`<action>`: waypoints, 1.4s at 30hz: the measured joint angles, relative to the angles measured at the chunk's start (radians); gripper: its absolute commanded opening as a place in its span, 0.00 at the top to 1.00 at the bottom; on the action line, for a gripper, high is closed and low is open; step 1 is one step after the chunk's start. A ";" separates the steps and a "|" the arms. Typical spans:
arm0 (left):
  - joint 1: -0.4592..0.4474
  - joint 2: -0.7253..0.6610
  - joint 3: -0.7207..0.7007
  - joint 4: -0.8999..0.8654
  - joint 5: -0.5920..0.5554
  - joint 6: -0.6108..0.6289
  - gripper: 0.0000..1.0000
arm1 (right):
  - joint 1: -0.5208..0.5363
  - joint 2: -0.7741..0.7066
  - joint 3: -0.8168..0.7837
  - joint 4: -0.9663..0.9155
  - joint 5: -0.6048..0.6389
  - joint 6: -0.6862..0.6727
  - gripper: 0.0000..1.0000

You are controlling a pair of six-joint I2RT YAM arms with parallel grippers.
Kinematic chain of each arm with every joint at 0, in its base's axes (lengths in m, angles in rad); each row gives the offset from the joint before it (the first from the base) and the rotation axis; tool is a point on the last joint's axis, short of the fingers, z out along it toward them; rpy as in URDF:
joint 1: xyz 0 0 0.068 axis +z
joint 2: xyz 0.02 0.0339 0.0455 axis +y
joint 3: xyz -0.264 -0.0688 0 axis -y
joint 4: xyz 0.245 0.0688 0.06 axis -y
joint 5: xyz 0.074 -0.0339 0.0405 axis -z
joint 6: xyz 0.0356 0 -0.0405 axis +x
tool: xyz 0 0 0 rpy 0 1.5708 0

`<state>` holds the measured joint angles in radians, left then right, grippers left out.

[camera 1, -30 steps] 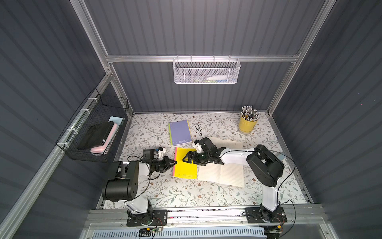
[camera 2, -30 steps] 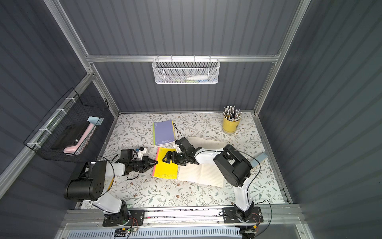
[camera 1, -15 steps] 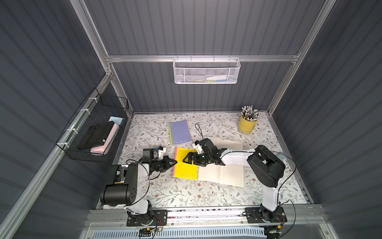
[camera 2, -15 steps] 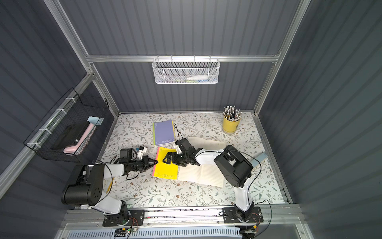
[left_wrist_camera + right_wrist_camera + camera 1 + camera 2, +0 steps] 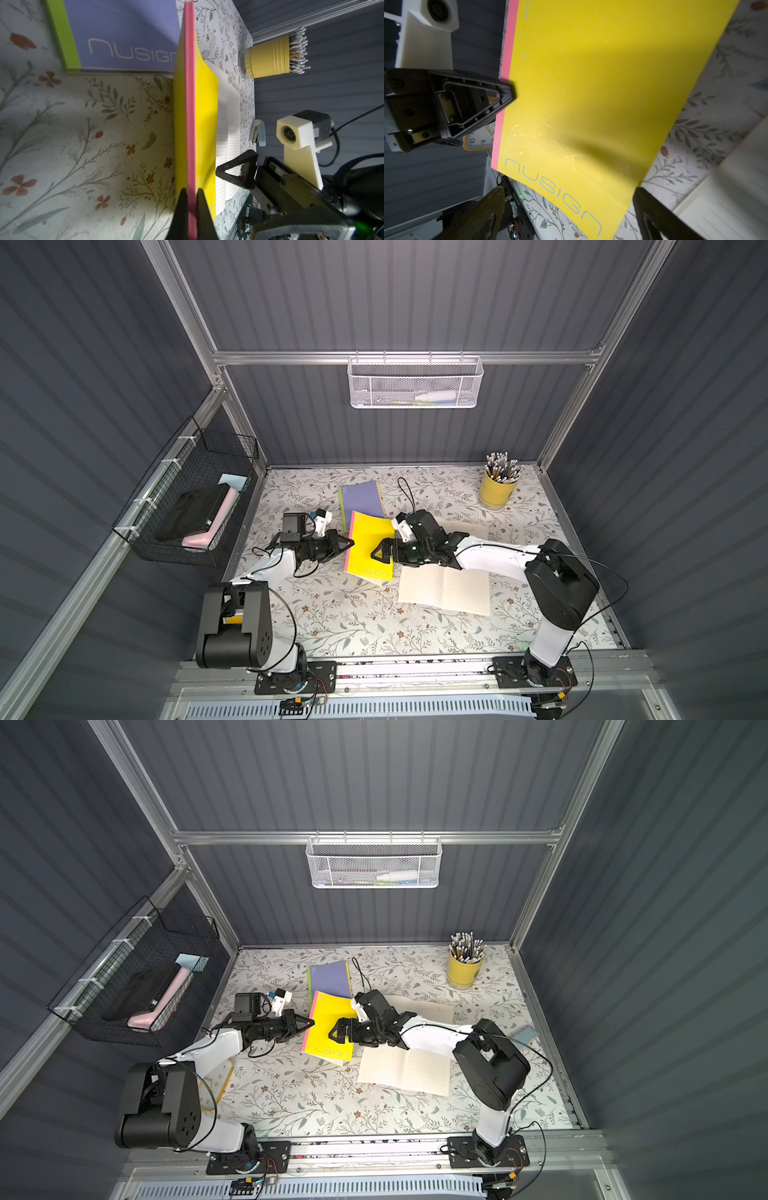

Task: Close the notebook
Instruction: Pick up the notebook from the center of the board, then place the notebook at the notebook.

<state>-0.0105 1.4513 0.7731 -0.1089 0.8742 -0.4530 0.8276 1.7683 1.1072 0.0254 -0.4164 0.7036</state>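
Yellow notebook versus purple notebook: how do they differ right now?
The yellow notebook has a pink edge strip; the purple notebook has a green one. The yellow notebook is pinched at that strip by the left gripper and raised there; the purple notebook lies flat on the table, untouched. Both covers carry nusign lettering.

The notebook (image 5: 591, 83) has a glossy, smooth yellow cover and matt paper pages (image 5: 444, 589).

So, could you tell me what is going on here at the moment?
The left hand is shut on the pink edge of the yellow notebook, holding its cover raised off the table. The right hand hangs open at the cover's opposite edge. The lined pages lie open beside it, so closing is not yet done.
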 measured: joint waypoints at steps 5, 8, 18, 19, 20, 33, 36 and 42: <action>0.000 0.001 0.081 -0.052 0.003 0.002 1.00 | -0.045 -0.023 0.040 -0.030 0.007 -0.021 0.01; 0.000 0.026 0.158 -0.076 0.007 0.002 1.00 | -0.079 -0.032 0.068 -0.060 0.012 -0.036 0.01; 0.000 0.222 0.406 -0.010 0.005 -0.013 1.00 | -0.160 -0.118 0.069 -0.103 0.019 -0.056 0.01; 0.000 0.245 0.416 0.015 0.006 -0.026 1.00 | -0.168 -0.133 0.066 -0.102 0.019 -0.058 0.01; 0.000 0.265 0.422 0.041 0.007 -0.043 1.00 | -0.175 -0.145 0.065 -0.103 0.019 -0.060 0.01; -0.003 0.465 0.514 0.418 -0.047 -0.273 1.00 | -0.228 -0.175 0.053 -0.118 0.010 -0.072 0.01; -0.005 0.542 0.529 0.525 -0.082 -0.339 1.00 | -0.229 -0.175 0.045 -0.117 0.006 -0.072 0.01; -0.017 0.649 0.537 0.610 -0.163 -0.410 1.00 | -0.235 -0.175 0.004 -0.117 -0.007 -0.072 0.01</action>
<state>-0.0277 2.1002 1.3098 0.5011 0.7113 -0.8627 0.5922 1.5929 1.1114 -0.0921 -0.4236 0.6315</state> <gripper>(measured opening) 0.053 0.987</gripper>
